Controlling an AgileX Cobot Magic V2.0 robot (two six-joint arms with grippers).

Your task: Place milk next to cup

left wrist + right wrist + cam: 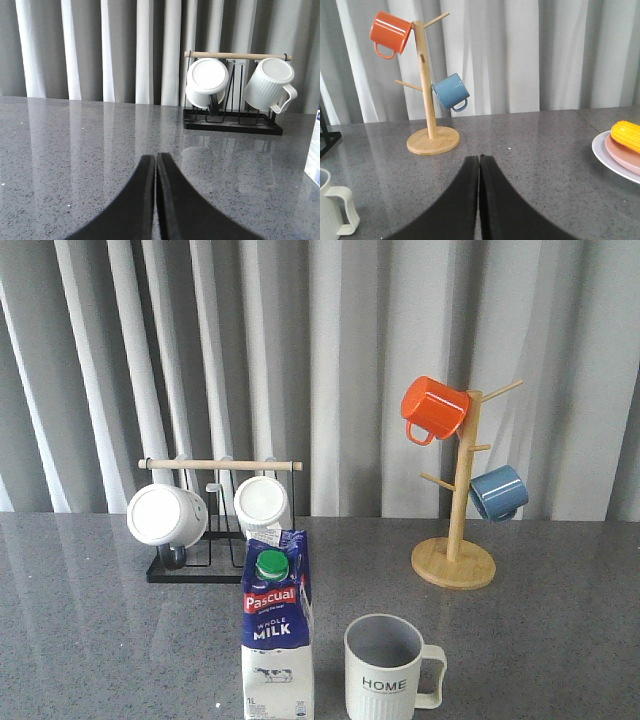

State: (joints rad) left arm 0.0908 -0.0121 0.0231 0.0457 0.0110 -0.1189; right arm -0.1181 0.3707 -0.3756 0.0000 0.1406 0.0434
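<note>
The milk [277, 630], a tall white and dark-blue carton with a green cap and red "Pascual" label, stands upright at the front of the table. The cup [388, 669], an off-white ribbed mug lettered "HOME", stands just right of it with a small gap, handle to the right. Its edge and handle show in the right wrist view [335, 212]. A sliver of the carton shows in the left wrist view [314, 160]. My left gripper [155, 157] is shut and empty above bare table. My right gripper [479, 159] is shut and empty. Neither gripper shows in the front view.
A black rack [215, 525] with a wooden bar holds two plain white mugs [167, 515] behind the milk. A wooden mug tree [455, 530] at the back right carries an orange mug [434, 408] and a blue mug [498, 492]. A plate with corn [625, 145] lies far right.
</note>
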